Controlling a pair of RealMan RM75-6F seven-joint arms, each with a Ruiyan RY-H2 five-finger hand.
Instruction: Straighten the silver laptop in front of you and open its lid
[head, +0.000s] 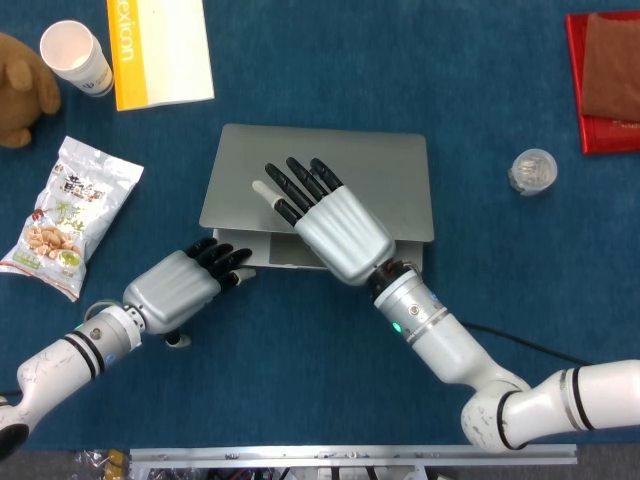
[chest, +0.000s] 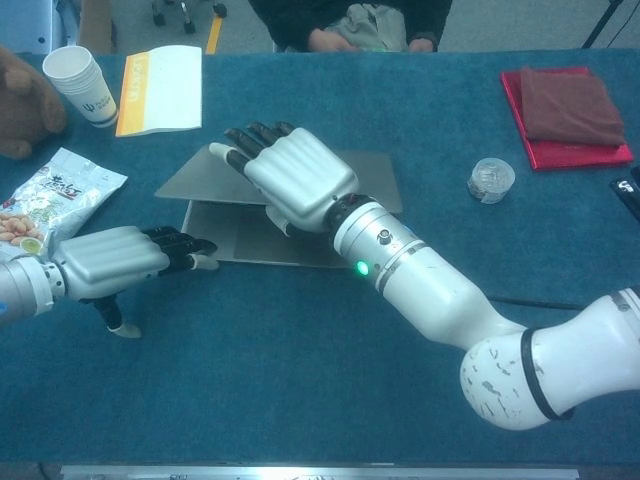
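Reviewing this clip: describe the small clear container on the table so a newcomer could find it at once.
Start at the silver laptop in the middle of the blue table, then look right toward the red tray. The clear container stands alone between them; it is the only small, round, see-through item.
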